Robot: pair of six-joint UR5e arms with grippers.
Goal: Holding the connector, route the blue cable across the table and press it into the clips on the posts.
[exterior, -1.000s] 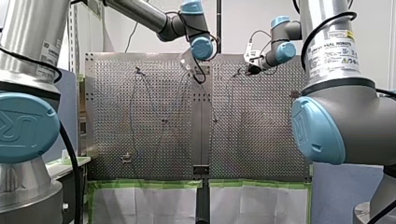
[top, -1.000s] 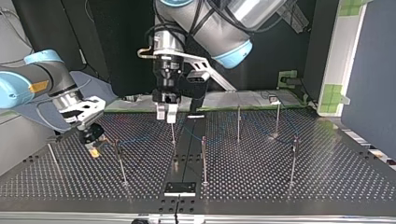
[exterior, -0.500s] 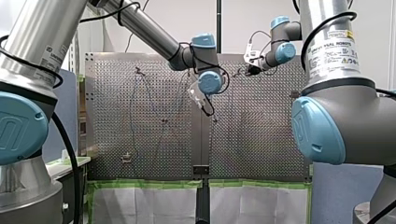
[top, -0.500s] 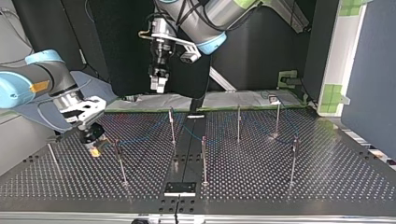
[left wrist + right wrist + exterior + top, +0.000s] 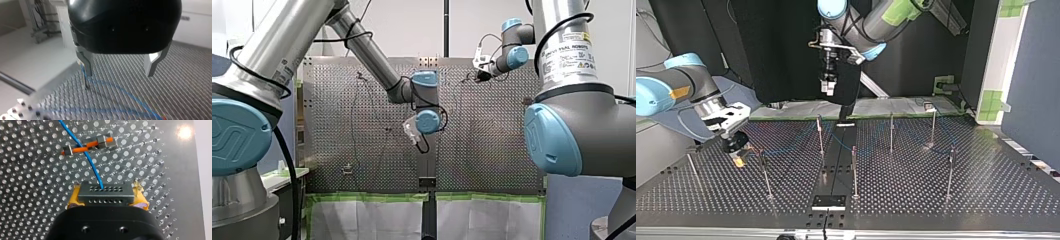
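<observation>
My right gripper (image 5: pixel 108 195) is shut on a dark grey connector (image 5: pixel 105 193), with yellow pads at both of its ends. The blue cable (image 5: pixel 86 155) leaves the connector and runs ahead over an orange-and-metal clip (image 5: pixel 90 145) on the plate. In the top view this gripper (image 5: pixel 737 152) hangs low at the left, beside a thin post (image 5: pixel 764 172). My left gripper (image 5: pixel 120 71) is open and holds nothing. It hangs high over the table's far side (image 5: pixel 827 87). Below it the blue cable (image 5: pixel 120 90) lies in loops, near a post (image 5: pixel 86 83).
Several thin posts stand on the perforated table (image 5: pixel 986 190): one in the middle (image 5: pixel 820 132), another nearer the camera (image 5: pixel 854 170), more to the right (image 5: pixel 891 131) (image 5: pixel 951 170). A small black plate (image 5: pixel 828 202) sits at the near edge.
My left gripper, open throughout, moved from beside the middle post toward the far side, then shifted slightly right in the top view. In the front view its wrist dropped lower. My right gripper stayed put.
</observation>
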